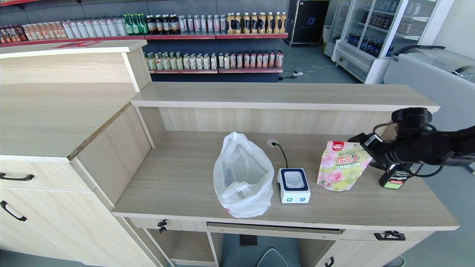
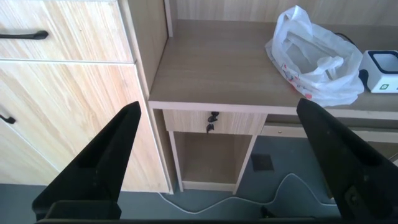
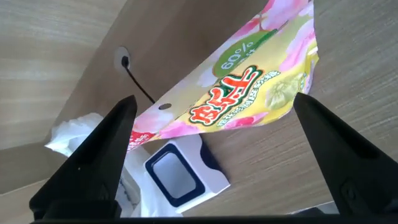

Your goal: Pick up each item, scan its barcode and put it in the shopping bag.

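A pink and green snack pouch (image 1: 342, 166) (image 3: 242, 93) lies on the wooden counter (image 1: 178, 178), right of the white barcode scanner (image 1: 293, 184) (image 3: 180, 171). My right gripper (image 1: 365, 142) (image 3: 214, 102) hovers at the pouch's upper right edge, open, with nothing between its fingers. A white plastic shopping bag (image 1: 243, 178) (image 2: 314, 56) stands open just left of the scanner (image 2: 380, 70). My left gripper (image 2: 217, 106) is open and holds nothing, low in front of the counter's left end.
A small dark item with a green and red label (image 1: 393, 180) stands on the counter under my right arm. The scanner's cable runs to a hole (image 1: 272, 142) near the back wall. A raised shelf (image 1: 282, 97) borders the rear, cabinets with drawers (image 2: 62, 74) the left.
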You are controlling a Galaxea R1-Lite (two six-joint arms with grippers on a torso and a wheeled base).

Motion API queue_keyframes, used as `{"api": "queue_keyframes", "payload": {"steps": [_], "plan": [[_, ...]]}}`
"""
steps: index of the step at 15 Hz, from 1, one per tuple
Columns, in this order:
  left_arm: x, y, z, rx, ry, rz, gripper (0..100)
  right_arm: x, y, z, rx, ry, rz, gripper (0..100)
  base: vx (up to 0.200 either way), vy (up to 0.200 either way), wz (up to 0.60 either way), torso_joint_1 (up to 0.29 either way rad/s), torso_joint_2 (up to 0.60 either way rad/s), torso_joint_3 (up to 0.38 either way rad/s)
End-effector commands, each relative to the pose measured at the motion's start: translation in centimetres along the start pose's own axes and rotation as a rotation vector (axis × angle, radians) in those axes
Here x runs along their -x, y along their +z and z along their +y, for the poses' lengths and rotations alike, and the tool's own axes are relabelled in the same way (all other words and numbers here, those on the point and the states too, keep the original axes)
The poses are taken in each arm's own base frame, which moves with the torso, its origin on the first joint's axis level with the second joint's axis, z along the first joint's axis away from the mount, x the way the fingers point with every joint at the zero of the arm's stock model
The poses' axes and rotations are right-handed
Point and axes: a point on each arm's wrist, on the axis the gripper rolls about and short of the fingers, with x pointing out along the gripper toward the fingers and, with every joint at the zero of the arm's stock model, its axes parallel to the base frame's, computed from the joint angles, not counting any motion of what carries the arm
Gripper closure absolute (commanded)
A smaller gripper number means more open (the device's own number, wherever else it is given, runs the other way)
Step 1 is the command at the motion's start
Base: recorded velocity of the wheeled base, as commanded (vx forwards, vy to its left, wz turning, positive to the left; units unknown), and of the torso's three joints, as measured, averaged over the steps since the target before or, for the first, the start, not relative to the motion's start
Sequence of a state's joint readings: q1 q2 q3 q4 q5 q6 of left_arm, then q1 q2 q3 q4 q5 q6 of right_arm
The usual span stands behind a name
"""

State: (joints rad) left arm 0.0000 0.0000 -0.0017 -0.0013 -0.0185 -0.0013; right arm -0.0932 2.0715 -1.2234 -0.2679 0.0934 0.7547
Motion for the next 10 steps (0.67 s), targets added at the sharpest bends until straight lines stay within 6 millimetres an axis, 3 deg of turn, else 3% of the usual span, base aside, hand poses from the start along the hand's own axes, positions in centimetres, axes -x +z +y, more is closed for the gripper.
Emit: {"api": "queue_keyframes", "payload": {"steps": [1,7,10], "plan": [[0.0,0.0,0.0,0.0,0.0,0.0,0,-1.9,-1.0,-0.5,0.003,-0.019,0.035,0,0.0,0.0,0.0,0.0,0.0,0.0],[0.0,0.0,0.0,0.0,0.0,0.0,0,-4.6,-3.8,-2.2,0.073,-0.089,0.099,0,0.0,0.0,0.0,0.0,0.0,0.0],[0.0,0.0,0.0,0.0,0.0,0.0,0,-5.4,-5.0,-2.0,0.099,-0.088,0.128,0,0.0,0.0,0.0,0.0,0.0,0.0]]}}
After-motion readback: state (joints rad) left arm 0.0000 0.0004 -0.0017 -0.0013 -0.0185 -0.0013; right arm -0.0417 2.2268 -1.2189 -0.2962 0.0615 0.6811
